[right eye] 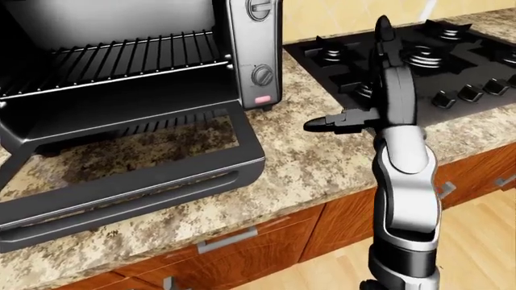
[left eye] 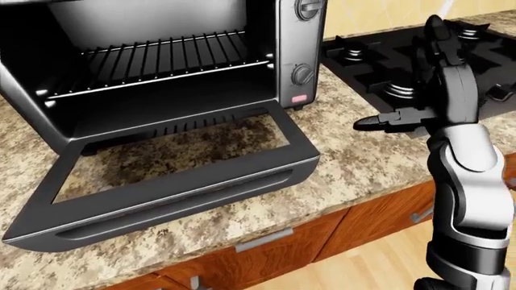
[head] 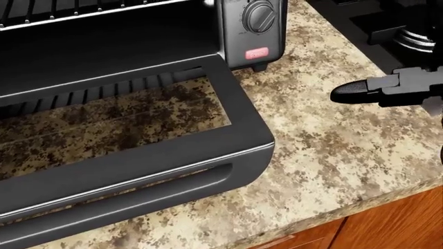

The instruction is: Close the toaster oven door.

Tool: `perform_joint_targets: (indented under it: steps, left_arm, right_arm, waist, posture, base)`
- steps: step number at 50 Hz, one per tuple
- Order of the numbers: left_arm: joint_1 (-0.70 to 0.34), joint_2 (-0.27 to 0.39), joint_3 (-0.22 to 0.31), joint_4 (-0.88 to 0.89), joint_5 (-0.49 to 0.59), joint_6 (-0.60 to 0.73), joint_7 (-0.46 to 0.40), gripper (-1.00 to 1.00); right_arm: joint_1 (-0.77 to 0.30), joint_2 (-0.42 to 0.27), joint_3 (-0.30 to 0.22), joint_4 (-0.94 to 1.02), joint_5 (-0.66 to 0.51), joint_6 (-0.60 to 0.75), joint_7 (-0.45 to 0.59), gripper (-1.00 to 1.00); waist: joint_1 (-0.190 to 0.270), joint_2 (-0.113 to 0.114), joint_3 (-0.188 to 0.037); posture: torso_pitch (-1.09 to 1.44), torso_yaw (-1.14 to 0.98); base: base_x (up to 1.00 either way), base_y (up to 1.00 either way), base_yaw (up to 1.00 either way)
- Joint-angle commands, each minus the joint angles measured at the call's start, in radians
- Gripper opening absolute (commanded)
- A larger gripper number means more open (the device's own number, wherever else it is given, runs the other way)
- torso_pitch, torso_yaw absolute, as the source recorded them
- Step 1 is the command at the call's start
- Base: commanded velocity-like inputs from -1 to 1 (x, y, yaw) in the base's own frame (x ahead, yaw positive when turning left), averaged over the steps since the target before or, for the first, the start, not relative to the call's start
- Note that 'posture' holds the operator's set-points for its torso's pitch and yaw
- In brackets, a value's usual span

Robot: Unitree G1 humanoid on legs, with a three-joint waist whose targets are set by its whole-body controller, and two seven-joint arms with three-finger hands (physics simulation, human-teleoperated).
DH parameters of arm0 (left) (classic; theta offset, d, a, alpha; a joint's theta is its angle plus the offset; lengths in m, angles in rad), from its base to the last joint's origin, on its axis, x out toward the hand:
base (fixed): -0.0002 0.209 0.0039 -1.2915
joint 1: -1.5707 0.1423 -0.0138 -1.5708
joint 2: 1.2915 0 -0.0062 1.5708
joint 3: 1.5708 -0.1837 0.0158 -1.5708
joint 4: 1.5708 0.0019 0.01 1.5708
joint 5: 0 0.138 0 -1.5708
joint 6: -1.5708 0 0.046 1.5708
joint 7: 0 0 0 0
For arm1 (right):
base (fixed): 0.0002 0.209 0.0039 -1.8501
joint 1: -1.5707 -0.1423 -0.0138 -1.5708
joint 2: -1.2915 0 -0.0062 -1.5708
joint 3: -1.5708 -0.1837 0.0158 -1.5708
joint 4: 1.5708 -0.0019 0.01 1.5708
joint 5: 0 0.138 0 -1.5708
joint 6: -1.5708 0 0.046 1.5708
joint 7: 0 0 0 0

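The black toaster oven (left eye: 302, 48) stands on the granite counter (left eye: 363, 163) at the left of the left-eye view. Its door (left eye: 186, 187) hangs fully open and lies nearly flat on the counter, its glass showing the granite beneath. A wire rack (left eye: 161, 60) sits inside the oven. My right hand (left eye: 399, 75) is raised above the counter to the right of the door, apart from it, open and empty. Its thumb (head: 353, 92) points left toward the door and its fingers (right eye: 383, 30) point up. My left hand is out of view.
A black gas cooktop (right eye: 460, 66) with burners and knobs (right eye: 472, 90) lies behind my right hand. Wooden cabinet drawers (left eye: 379, 217) with metal handles run below the counter edge. A wood floor (left eye: 379, 260) shows at the bottom right.
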Motion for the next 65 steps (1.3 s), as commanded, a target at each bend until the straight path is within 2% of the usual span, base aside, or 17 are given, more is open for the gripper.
perform_joint_targets:
  steps: [1, 38, 65]
  left_arm:
    - [-0.016, 0.030, 0.018, -0.034, -0.002, -0.029, 0.000, 1.00]
    - [-0.015, 0.031, 0.018, -0.023, 0.002, -0.035, -0.004, 1.00]
    - [-0.008, 0.029, 0.027, -0.024, 0.004, -0.037, -0.009, 1.00]
  right_arm:
    - [-0.021, -0.004, 0.002, -0.045, -0.024, -0.020, -0.002, 1.00]
    - [-0.011, 0.164, 0.127, -0.020, -0.230, -0.086, -0.043, 1.00]
    - [-0.005, 0.240, 0.192, 0.022, -0.326, -0.134, -0.047, 1.00]
  waist:
    - [0.000, 0.007, -0.021]
    - [-0.008, 0.021, -0.018]
    - [-0.007, 0.028, -0.021]
  posture:
    - [0.00, 0.00]
    - [0.00, 0.00]
    - [0.00, 0.00]
  base:
    - [0.00, 0.00, 0.00]
    - [0.00, 0.00, 0.00]
    - [0.00, 0.00, 0.00]
